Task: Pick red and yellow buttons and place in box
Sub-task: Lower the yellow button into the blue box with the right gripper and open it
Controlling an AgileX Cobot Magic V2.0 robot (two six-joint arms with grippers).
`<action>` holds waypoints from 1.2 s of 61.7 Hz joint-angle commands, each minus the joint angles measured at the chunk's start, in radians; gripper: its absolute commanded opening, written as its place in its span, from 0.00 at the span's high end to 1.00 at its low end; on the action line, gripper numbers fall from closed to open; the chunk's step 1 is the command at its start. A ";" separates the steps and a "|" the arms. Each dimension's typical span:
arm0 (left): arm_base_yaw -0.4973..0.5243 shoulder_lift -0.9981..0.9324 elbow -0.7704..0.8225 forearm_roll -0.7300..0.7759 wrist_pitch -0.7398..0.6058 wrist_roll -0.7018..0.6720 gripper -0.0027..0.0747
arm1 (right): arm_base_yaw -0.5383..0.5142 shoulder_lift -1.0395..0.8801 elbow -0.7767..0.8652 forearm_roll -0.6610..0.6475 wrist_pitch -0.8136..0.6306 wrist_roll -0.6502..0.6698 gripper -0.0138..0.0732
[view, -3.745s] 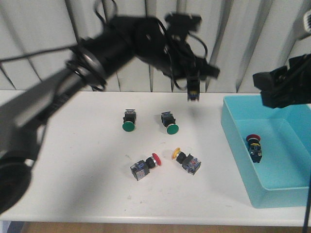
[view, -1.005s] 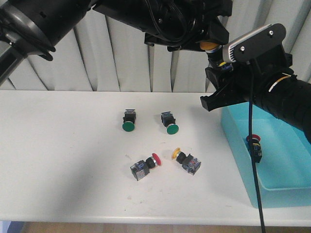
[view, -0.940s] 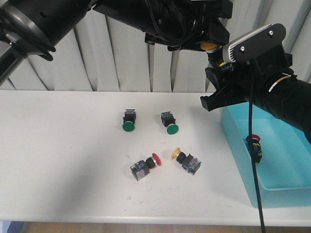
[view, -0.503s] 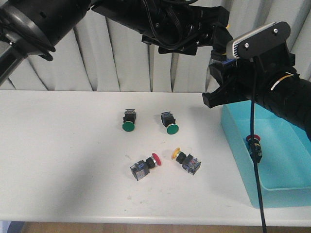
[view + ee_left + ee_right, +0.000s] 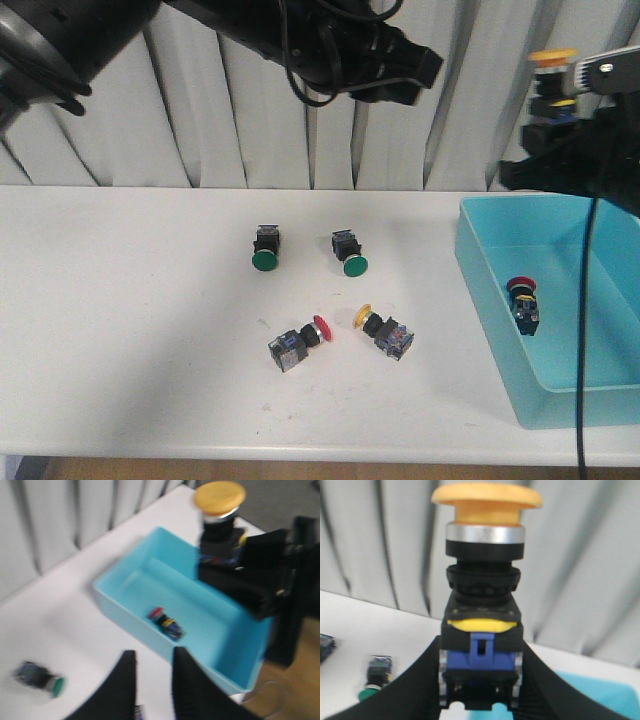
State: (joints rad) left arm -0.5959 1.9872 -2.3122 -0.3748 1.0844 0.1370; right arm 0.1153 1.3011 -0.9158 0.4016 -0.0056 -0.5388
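My right gripper (image 5: pixel 481 675) is shut on a yellow button (image 5: pixel 485 585), cap up. In the front view this button (image 5: pixel 552 70) is high above the far end of the light-blue box (image 5: pixel 487 300). One red button (image 5: pixel 521 298) lies in the box. A red button (image 5: pixel 300 343) and a second yellow button (image 5: pixel 383 331) lie on the white table. My left gripper (image 5: pixel 154 656) is open and empty, high over the table beside the box (image 5: pixel 125 600). The held yellow button (image 5: pixel 220 505) shows in the left wrist view.
Two green-capped switches (image 5: pixel 265 248) (image 5: pixel 348 253) lie on the table behind the red and yellow ones. The left arm (image 5: pixel 340 45) hangs high over the table's back. Grey curtain folds are behind the table. The box sits at the table's right edge.
The yellow button has passed from my left gripper to my right one. The right gripper has moved right with it, over the box. The left arm has drawn back to the left.
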 commanded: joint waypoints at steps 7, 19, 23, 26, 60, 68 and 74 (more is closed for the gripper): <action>-0.002 -0.088 -0.031 0.189 -0.032 0.001 0.98 | -0.120 -0.004 -0.054 0.014 0.039 -0.006 0.82; 0.003 -0.105 -0.030 0.389 0.100 0.004 0.97 | -0.209 0.090 -0.054 0.026 0.134 0.019 0.82; 0.019 -0.109 -0.030 0.431 0.128 -0.006 0.97 | -0.229 0.135 -0.054 0.026 0.157 0.029 0.82; 0.037 -0.117 -0.030 0.428 0.128 -0.017 0.97 | -0.240 0.161 -0.054 0.025 0.171 0.035 0.81; 0.170 -0.144 0.134 0.358 0.076 -0.056 0.97 | -0.323 0.425 -0.054 0.010 0.216 0.051 0.70; 0.172 -0.144 0.169 0.359 0.081 -0.056 0.97 | -0.323 0.475 -0.054 -0.004 0.214 0.051 0.62; 0.172 -0.144 0.173 0.357 0.087 -0.056 0.97 | -0.323 0.504 -0.054 -0.004 0.214 0.051 0.56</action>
State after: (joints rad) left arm -0.4247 1.8992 -2.1198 -0.0091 1.2196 0.0878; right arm -0.2021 1.8229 -0.9404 0.4024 0.2557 -0.4861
